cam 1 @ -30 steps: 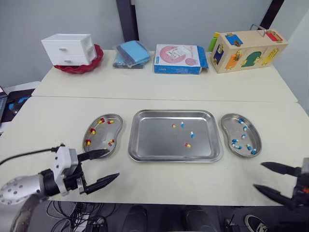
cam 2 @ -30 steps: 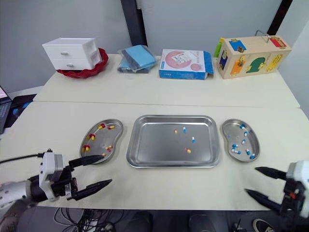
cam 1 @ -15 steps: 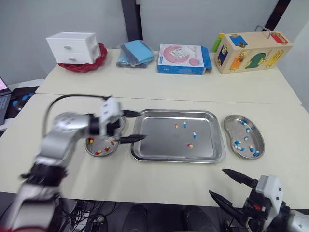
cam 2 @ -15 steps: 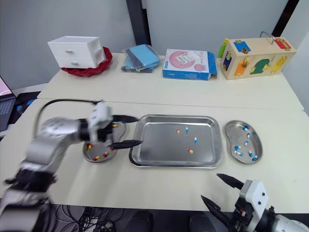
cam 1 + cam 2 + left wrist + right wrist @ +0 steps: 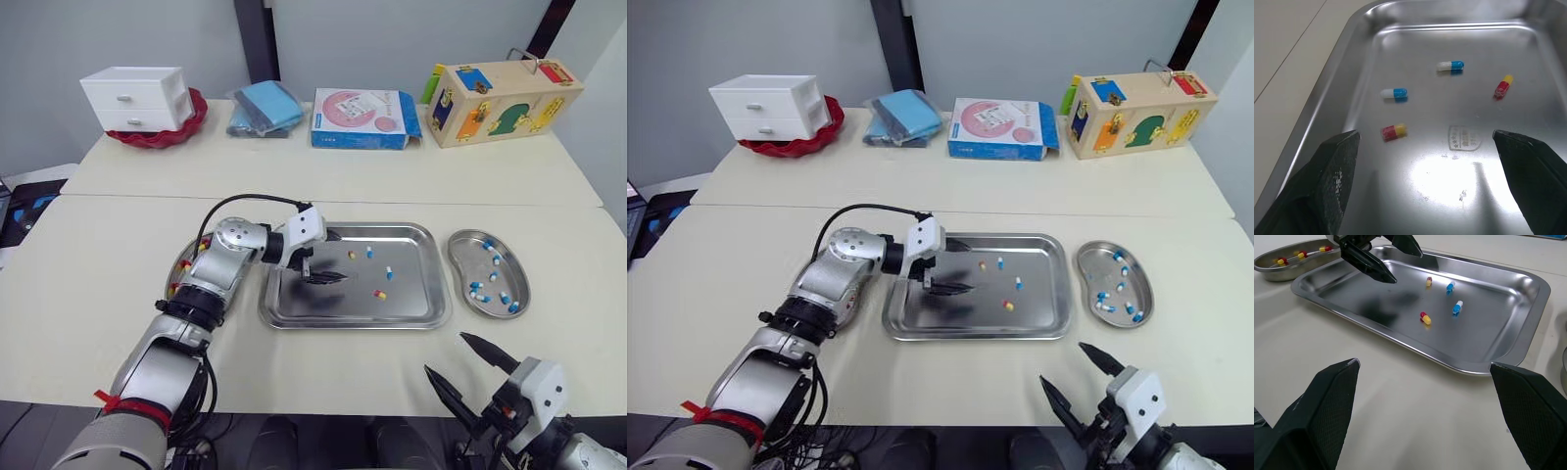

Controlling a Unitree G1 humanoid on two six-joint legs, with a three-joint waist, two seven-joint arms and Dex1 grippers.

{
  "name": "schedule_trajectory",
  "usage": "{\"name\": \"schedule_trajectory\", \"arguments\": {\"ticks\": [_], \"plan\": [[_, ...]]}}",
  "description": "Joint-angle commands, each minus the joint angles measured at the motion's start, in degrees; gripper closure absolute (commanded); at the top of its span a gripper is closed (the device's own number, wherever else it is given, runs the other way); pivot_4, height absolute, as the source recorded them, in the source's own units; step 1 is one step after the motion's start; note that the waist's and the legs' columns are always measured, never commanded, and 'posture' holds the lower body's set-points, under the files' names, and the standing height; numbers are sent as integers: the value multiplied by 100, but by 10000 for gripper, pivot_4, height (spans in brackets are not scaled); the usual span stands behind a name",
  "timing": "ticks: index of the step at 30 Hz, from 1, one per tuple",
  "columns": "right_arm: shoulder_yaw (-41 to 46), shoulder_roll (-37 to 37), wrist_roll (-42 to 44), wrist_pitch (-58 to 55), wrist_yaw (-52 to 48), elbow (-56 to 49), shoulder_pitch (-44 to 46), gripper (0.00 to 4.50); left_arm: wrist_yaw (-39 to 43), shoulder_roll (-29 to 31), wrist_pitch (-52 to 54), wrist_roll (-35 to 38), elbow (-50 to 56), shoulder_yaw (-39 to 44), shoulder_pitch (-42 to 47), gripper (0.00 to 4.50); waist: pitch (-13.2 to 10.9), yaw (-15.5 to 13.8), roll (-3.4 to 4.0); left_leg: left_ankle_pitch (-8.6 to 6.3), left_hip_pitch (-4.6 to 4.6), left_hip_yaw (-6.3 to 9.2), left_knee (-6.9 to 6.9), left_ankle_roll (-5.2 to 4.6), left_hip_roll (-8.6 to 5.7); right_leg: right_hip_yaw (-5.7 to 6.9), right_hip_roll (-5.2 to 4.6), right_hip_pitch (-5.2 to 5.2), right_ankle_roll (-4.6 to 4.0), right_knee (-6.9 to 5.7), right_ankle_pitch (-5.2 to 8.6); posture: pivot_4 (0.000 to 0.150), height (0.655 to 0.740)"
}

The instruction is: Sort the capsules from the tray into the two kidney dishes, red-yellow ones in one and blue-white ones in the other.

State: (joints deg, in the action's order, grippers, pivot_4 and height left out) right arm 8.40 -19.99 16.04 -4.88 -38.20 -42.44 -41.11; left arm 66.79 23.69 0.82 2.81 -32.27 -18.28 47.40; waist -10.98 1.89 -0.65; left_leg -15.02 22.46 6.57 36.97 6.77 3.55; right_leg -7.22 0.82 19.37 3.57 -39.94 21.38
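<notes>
1. Left eye view, centre of the frame: a steel tray (image 5: 294, 311) sits on the pale bench (image 5: 78, 274), with a kidney dish on either side of it.
2. Four capsules lie loose in the tray's right half, none touching another. A red-yellow capsule (image 5: 353, 255) and a blue-white capsule (image 5: 369, 252) lie towards the far rim. A second blue-white capsule (image 5: 389, 273) lies below them in the frame, and a second red-yellow capsule (image 5: 379, 294) is lowest.
3. The left gripper (image 5: 328, 257) hangs over the tray's left half, its two black fingers spread wide and holding nothing. In the left wrist view all four capsules lie ahead of the fingertips, apart from them.
4. The left kidney dish (image 5: 1278, 274) is left of the tray and largely behind the left arm; it holds red-yellow capsules (image 5: 1301, 254).
5. The right kidney dish (image 5: 460, 257), right of the tray, holds blue-white capsules (image 5: 493, 279).
6. The right gripper (image 5: 446, 353) is at the lower right of the frame, near the bench's front edge and well apart from the tray — fingers spread, empty.
7. Along the top of the frame, from left to right, stand a white drawer unit (image 5: 132, 98) against a red bowl (image 5: 191, 119), a blue pouch (image 5: 266, 108), a blue-and-pink box (image 5: 362, 119) and a wooden toy box (image 5: 505, 98).
</notes>
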Motion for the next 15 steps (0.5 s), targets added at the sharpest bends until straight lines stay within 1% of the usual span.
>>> {"name": "schedule_trajectory", "arguments": {"ticks": [1, 9, 10, 11, 15], "plan": [[-153, -28, -74, -29, 203, -278, -56, 298, -146, -185, -61, -149, -94, -4, 160, 0, 0, -4, 0, 0, 0, 1, 0, 0, 0, 0, 0, 0, 0, 0, 0, 1500, 7400], [-344, -91, -63, -287, 484, -505, -108, 298, -531, -520, 53, -437, -525, 58, 322, 0, 0, -4, 0, 0, 1, 1, 2, 0, 0, 0, 0, 0, 0, -1, 0, 1500, 7400], [-369, -104, -63, -324, 508, -528, -95, 0, -596, -563, 71, -469, -609, 72, 366, 3786, 0, -5, 0, 0, 1, 2, 2, 0, -1, 1, 0, 0, 0, -1, 0, 1500, 7400], [-390, -116, -64, -352, 531, -547, -87, 0, -635, -591, 79, -490, -671, 82, 398, 5907, 0, -5, -1, 0, 2, 2, 2, 0, -1, 1, 0, 0, 0, -2, 0, 1500, 7400], [-467, -161, -48, -446, 617, -579, -31, 0, -685, -682, 16, -582, -835, 43, 463, 18653, 1, -1, -1, 0, 1, 3, 1, 0, -1, 1, 0, 0, 0, -1, 0, 1500, 7400]]}}
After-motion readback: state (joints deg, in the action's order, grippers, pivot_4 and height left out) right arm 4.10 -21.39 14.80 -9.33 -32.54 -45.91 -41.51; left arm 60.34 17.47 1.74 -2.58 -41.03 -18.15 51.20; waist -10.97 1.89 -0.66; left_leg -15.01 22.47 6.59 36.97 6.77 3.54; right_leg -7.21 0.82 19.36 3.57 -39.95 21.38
